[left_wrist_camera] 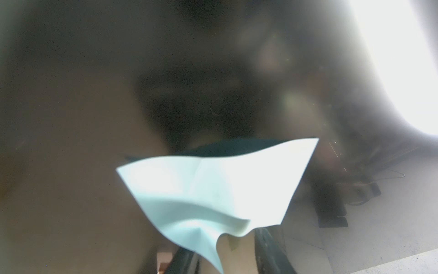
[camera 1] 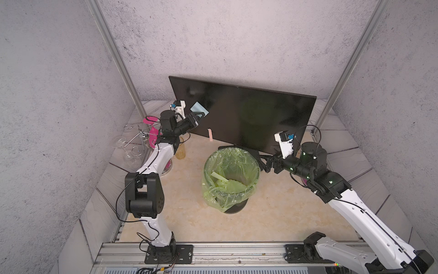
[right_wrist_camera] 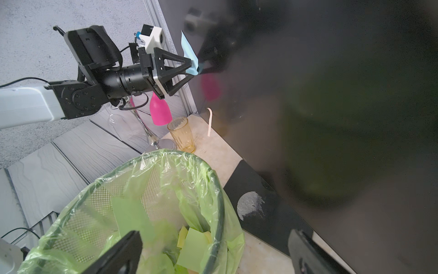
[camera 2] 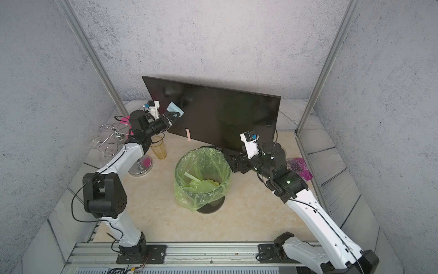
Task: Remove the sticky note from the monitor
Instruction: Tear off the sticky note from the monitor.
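Here's the left claw (right_wrist_camera: 192,66) right up against the large flat black monitor (camera 1: 248,113), tips still apart and closing around the lower corner of the pale blue square paper sticky note (camera 1: 198,109). The left wrist view shows that corner crumpled between the fingers, but the grip isn't made yet. The note sits on the screen's left part, about mid-height, bowed outward. Its upper edge seems to cling to the glass, though I can't tell for certain. So, by my reading, the pinch is still closing, and the peel and the carry-away are left to do. The right claw (camera 1: 264,163) hangs spread wide and empty beside the rim of the mesh waste bin lined with a translucent green bag (camera 1: 214,199). The bin stands on the beige table (camera 1: 272,213) just in front of the monitor's stand and already holds several green paper notes (right_wrist_camera: 192,249) — the likely drop spot. Around the left arm it's crowded: an amber plastic tumbler (right_wrist_camera: 182,134), a bright pink bottle-shaped vase (right_wrist_camera: 160,111) and a wire rack with clear glasses (camera 1: 132,140) stand close by the forearm, so a low pull-back could clip them. A thin pale pink strip (camera 1: 210,135) hangs at the screen's bottom edge, untouched.
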`<move>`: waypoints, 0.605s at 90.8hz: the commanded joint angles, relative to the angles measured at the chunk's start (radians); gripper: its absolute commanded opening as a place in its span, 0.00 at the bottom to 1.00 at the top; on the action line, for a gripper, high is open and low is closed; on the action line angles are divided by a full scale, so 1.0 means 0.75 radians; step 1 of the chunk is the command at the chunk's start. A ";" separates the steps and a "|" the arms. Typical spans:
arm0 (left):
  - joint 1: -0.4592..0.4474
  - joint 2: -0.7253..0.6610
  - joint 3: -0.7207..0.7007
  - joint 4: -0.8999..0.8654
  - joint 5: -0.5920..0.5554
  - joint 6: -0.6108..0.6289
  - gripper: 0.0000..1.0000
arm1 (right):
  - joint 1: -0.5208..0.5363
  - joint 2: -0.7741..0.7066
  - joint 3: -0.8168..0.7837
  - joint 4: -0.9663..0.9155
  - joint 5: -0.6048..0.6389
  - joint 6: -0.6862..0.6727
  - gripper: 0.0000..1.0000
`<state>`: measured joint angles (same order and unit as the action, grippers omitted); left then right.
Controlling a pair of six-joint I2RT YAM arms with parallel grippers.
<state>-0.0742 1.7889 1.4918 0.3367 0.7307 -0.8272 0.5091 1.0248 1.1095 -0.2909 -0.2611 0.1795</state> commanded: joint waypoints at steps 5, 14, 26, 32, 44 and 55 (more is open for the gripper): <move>0.007 0.028 0.040 -0.001 0.017 0.029 0.34 | -0.003 -0.001 0.020 0.001 -0.016 -0.006 0.99; 0.009 0.032 0.033 -0.008 0.013 0.033 0.31 | -0.004 0.000 0.018 0.001 -0.012 -0.006 0.99; 0.007 0.036 0.036 -0.018 0.020 0.035 0.24 | -0.004 0.004 0.016 0.005 -0.018 -0.004 0.99; 0.007 0.031 0.036 -0.031 0.020 0.050 0.19 | -0.003 0.003 0.016 0.005 -0.016 -0.006 0.99; 0.007 0.014 0.029 -0.047 0.018 0.067 0.08 | -0.003 -0.002 0.014 0.005 -0.014 -0.006 0.99; 0.007 -0.008 0.016 -0.061 0.009 0.085 0.01 | -0.005 -0.004 0.010 0.005 -0.012 -0.008 0.99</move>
<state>-0.0742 1.8076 1.4944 0.2939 0.7300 -0.7906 0.5091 1.0248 1.1095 -0.2905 -0.2611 0.1791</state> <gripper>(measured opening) 0.043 0.994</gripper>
